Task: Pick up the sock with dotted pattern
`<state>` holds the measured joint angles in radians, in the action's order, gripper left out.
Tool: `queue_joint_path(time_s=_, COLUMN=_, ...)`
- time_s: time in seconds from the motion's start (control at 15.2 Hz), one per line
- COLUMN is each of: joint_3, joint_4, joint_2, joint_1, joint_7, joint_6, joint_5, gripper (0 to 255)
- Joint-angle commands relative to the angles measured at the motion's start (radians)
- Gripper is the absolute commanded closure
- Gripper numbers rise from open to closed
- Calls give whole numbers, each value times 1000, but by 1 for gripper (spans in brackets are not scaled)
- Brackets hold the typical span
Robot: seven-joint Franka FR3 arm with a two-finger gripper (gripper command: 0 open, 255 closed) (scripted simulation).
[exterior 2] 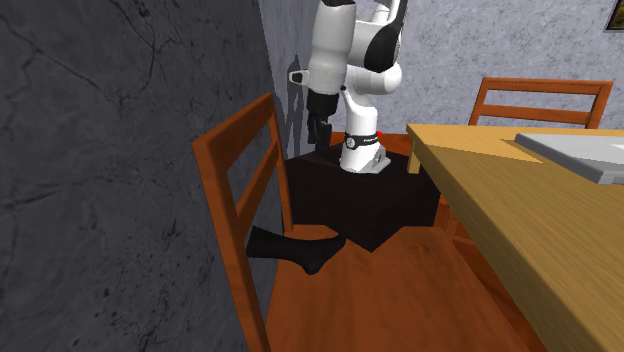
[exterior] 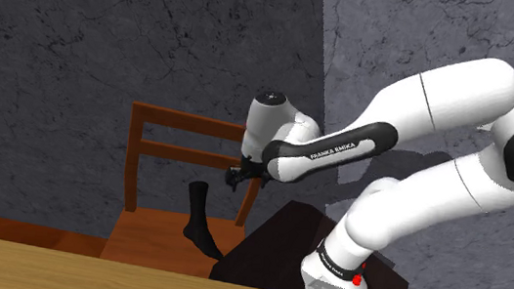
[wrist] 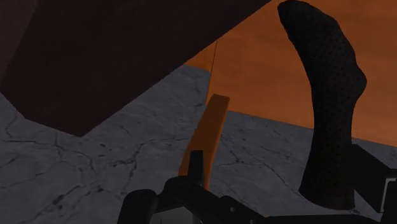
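Black dotted sock (exterior: 198, 217) rests on the wooden chair (exterior: 152, 234) seat.

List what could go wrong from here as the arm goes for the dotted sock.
1. The gripper hangs close to the chair backrest; lowering it may knock the rails.
2. The dark sock lies on the chair seat right by the stand, so the stand's wall may crowd the approach.
3. A sock is probably limp and could slip from a shallow pinch.
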<state>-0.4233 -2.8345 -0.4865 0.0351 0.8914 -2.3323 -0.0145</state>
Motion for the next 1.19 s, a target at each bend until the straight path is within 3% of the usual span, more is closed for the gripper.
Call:
queue_joint_path(time_s=0.0, joint_3=-68, joint_4=8, joint_2=108, joint_1=42, joint_7=109, joint_6=-106, joint_5=42, gripper=0)
queue_joint_path(time_s=0.2, joint_3=-176, joint_4=47, joint_2=271, joint_1=144, joint_7=312, joint_6=-221, joint_5=187, gripper=0)
queue_joint_path(time_s=0.33, joint_3=-243, joint_4=90, joint_2=395, joint_1=227, joint_7=500, joint_6=-269, joint_5=362, gripper=0)
queue_joint_path(time_s=0.46, joint_3=-267, joint_4=151, joint_2=534, joint_1=276, joint_7=724, joint_6=-278, joint_5=592, gripper=0)
queue_joint_path(time_s=0.59, joint_3=-223, joint_4=222, joint_2=667, joint_1=248, joint_7=921, joint_6=-259, joint_5=791, gripper=0)
queue_joint_path(time_s=0.73, joint_3=-159, joint_4=296, joint_2=780, joint_1=189, joint_7=1069, joint_6=-236, joint_5=929, gripper=0)
queue_joint_path(time_s=0.92, joint_3=-71, joint_4=407, joint_2=926, joint_1=99, joint_7=1230, joint_6=-207, joint_5=1061, gripper=0)
queue_joint_path(time_s=1.12, joint_3=-19, joint_4=484, joint_2=1022, joint_1=46, joint_7=1317, joint_6=-194, joint_5=1130, gripper=0)
